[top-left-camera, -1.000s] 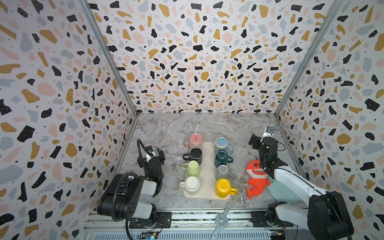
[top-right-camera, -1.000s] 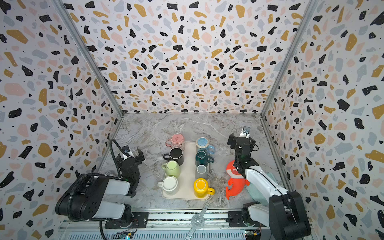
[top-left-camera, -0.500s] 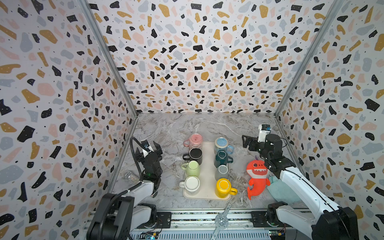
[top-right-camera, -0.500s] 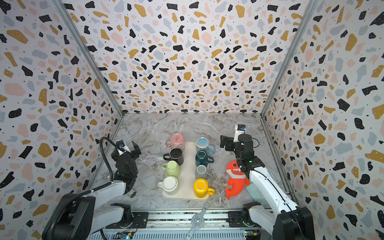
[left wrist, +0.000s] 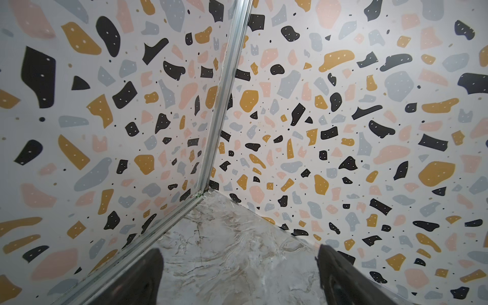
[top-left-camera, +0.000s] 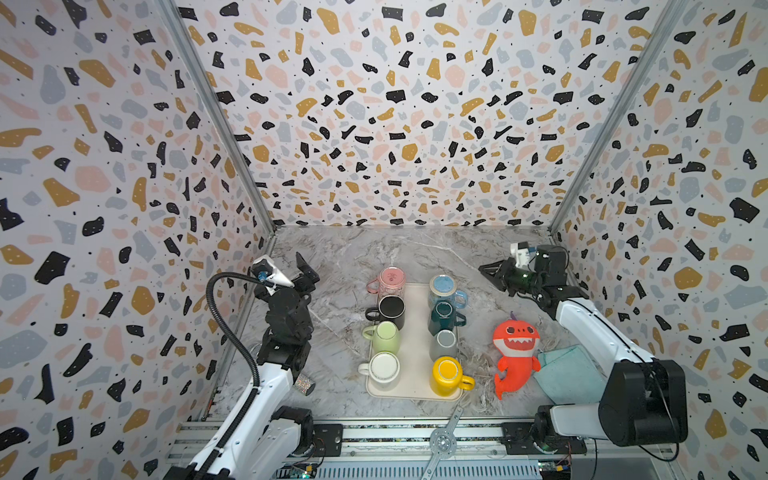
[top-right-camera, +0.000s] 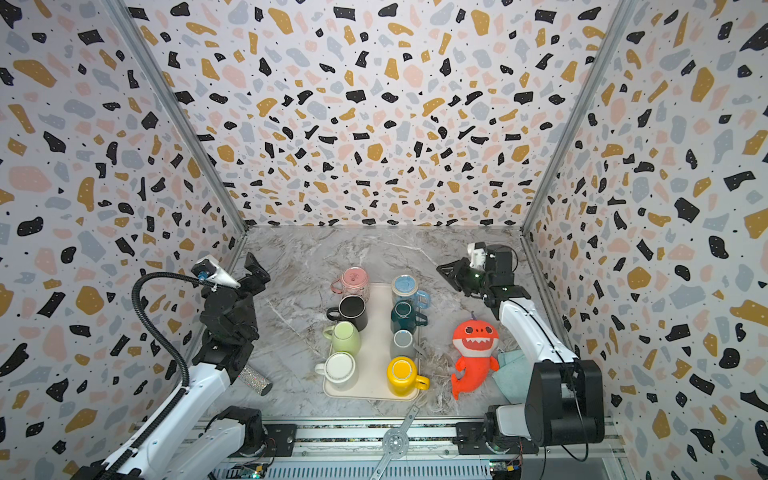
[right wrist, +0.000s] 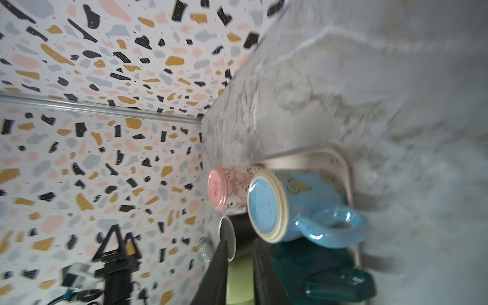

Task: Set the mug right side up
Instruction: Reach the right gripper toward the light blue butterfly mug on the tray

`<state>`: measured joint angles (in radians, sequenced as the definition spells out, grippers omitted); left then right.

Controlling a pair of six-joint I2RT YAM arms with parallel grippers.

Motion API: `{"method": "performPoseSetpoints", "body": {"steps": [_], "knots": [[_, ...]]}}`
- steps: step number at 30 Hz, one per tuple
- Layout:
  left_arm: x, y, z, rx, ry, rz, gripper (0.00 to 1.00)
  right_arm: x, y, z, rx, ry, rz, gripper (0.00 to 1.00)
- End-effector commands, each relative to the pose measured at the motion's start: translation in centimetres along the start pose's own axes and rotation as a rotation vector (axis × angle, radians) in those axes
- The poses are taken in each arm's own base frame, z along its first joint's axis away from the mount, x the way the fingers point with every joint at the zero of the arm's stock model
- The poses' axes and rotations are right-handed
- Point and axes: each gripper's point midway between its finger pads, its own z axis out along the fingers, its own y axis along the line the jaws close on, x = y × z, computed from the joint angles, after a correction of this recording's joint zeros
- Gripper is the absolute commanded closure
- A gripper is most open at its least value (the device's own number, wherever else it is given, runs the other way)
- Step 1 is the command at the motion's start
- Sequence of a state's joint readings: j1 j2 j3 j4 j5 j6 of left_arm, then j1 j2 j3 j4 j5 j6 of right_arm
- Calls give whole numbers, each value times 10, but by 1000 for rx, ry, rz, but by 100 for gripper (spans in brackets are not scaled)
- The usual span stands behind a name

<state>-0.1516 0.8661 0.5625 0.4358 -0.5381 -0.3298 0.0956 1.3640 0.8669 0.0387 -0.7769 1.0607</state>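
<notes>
Several mugs stand in two rows on a cream tray (top-left-camera: 415, 340) (top-right-camera: 376, 332). The pink mug (top-left-camera: 390, 280) (right wrist: 227, 190) and the blue mug (top-left-camera: 444, 289) (right wrist: 290, 206) at the back clearly rest bottom up. My right gripper (top-left-camera: 484, 269) (top-right-camera: 441, 269) (right wrist: 240, 253) hovers above the table just right of the blue mug, pointing at it. Its jaws stand a narrow slit apart with nothing between them. My left gripper (top-left-camera: 291, 272) (left wrist: 239, 264) is raised left of the tray, open and empty, facing the back left corner.
The black (top-left-camera: 390, 309), green (top-left-camera: 384, 336), white (top-left-camera: 383, 368), teal (top-left-camera: 444, 316), grey (top-left-camera: 445, 343) and yellow (top-left-camera: 446, 372) mugs fill the tray. A red shark plush (top-left-camera: 515, 353) and teal cloth (top-left-camera: 569, 374) lie right of it. A glittery cylinder (top-left-camera: 303, 384) lies by the left arm.
Both arms have moved from their folded poses. The right gripper has swung left toward the blue mug and its jaws have closed. The left gripper has lifted and stayed open.
</notes>
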Motion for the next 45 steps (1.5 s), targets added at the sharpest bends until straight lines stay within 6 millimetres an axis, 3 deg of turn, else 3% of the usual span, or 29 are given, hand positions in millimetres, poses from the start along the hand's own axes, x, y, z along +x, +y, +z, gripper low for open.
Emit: {"method": "performPoseSetpoints", "body": {"steps": [1, 10, 17, 31, 45], "knots": [[-2, -5, 1, 16, 29, -48, 8, 31, 19, -1, -129, 140, 263, 77], [-10, -8, 4, 12, 14, -117, 8, 39, -9, -4, -123, 71, 501, 57], [-19, -12, 4, 26, -1, -140, 8, 33, -11, -2, -164, 35, 607, 42], [-37, -9, 3, -4, -50, -174, 7, 24, -18, 24, -26, 57, 802, 49], [-37, -4, 5, -35, -64, -184, 6, 29, -45, 42, 104, 39, 911, 47]]}}
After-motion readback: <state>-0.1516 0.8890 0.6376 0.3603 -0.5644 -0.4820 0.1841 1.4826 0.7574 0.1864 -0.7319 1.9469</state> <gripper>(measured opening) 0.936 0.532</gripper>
